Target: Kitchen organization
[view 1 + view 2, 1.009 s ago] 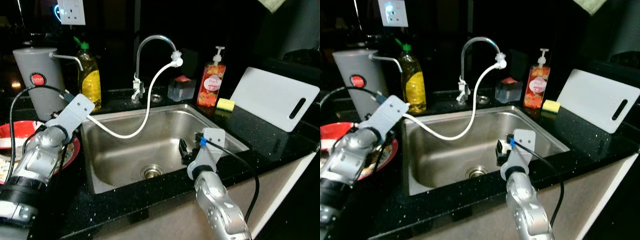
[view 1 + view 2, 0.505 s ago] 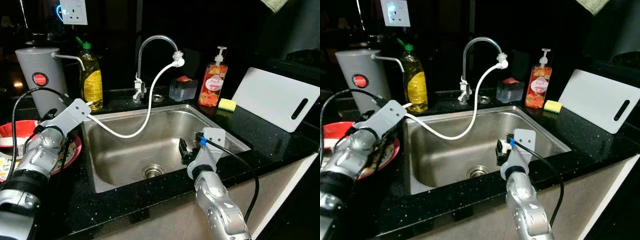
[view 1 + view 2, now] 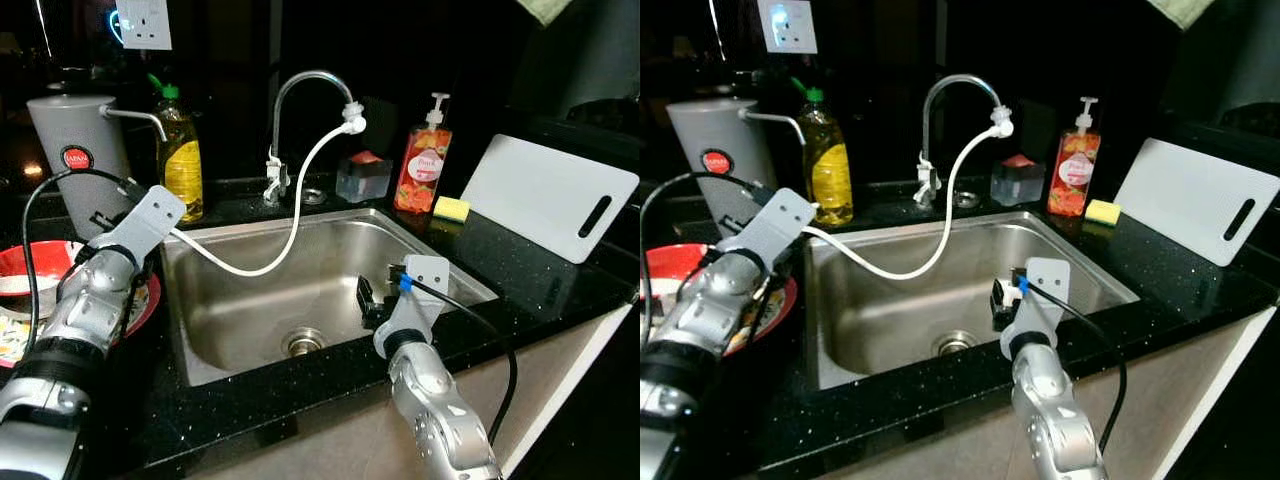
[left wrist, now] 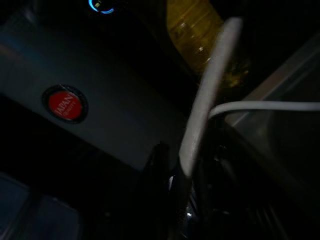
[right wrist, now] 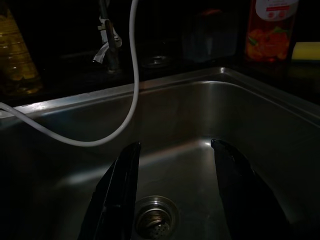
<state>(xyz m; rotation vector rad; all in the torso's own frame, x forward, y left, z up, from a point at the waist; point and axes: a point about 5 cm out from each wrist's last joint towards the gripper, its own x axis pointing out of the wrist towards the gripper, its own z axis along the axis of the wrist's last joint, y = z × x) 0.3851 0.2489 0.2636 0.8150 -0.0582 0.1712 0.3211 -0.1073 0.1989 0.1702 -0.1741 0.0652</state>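
Hose [image 3: 262,268]: runs behind the white handle left gripper [image 4: 175,170] clamps by sink's [image 3: 330,225] left rim, near red plate [image 3: 30,262]. Right gripper [image 5: 172,195], jaws wide w/ nothing between, hangs over drain [image 5: 156,220]. Risk: pull too hard & hose pops off tap [image 3: 300,85]. It sags into basin, then climbs to tap spout.

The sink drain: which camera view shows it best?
The right wrist view: the sink drain lies close, between the right hand's open fingers, its strainer holes visible. Both eye views show it small and far. The left wrist view faces the grey canister.
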